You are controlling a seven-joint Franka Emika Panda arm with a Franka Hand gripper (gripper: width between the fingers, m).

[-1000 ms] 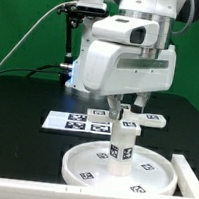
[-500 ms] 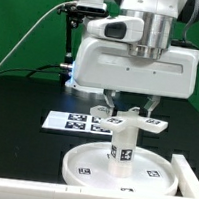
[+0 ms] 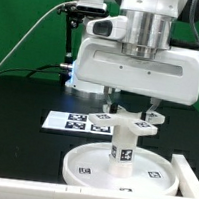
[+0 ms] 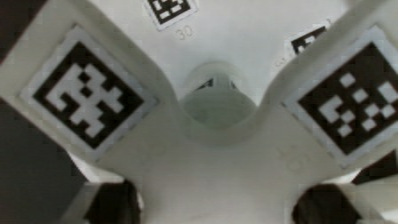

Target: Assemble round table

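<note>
Exterior view: arm vertical over round disc. Hand pinches cross-shaped base, seated atop upright leg at the disc's centre. Marker board behind disc.

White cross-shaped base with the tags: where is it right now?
In the exterior view the white cross-shaped base sits at centre, atop the short white cylindrical leg standing upright in the large white round disc, under the gripper.
</note>
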